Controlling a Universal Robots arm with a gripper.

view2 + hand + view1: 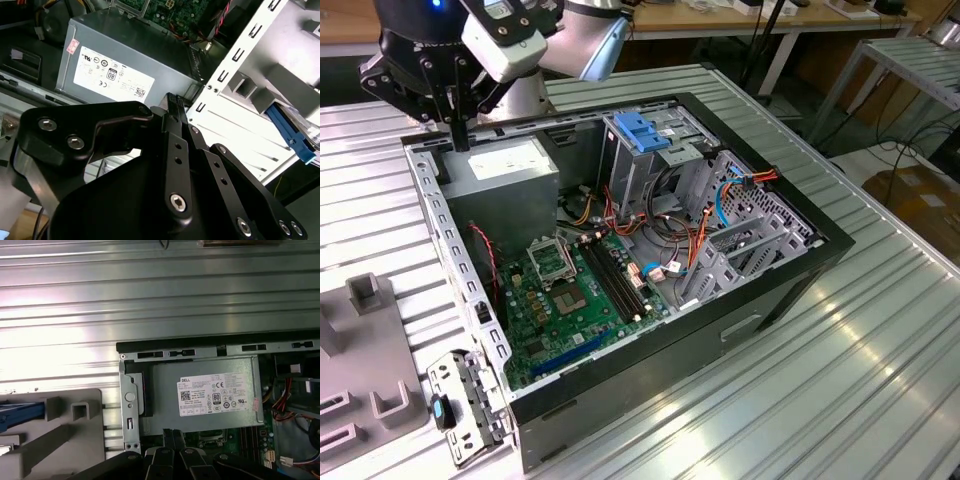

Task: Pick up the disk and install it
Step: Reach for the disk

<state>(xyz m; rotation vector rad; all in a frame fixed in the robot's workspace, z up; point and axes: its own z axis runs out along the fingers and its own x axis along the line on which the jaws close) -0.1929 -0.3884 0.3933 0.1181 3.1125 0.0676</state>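
My gripper [460,135] hangs over the back corner of the open computer case [790,290], at the exterior view's left. It is above the edge of the grey power-supply box [500,170]. Its two black fingers [172,100] are pressed together, shut with nothing between them. In the first wrist view the fingertips [172,433] point at the power supply's stickered face [215,395]. Of the disk I see only a blue side rail [20,415] at the grey fixture [75,440], cut by the picture's edge. The same blue rail [295,140] shows in the second wrist view.
The metal drive cage with a light-blue top [642,135] stands at the case's back, with orange and blue cables [720,205] beside it. The green motherboard [570,290] lies on the case floor. A grey slotted fixture [365,340] and a loose metal bracket [470,410] sit on the ribbed aluminium table [840,380].
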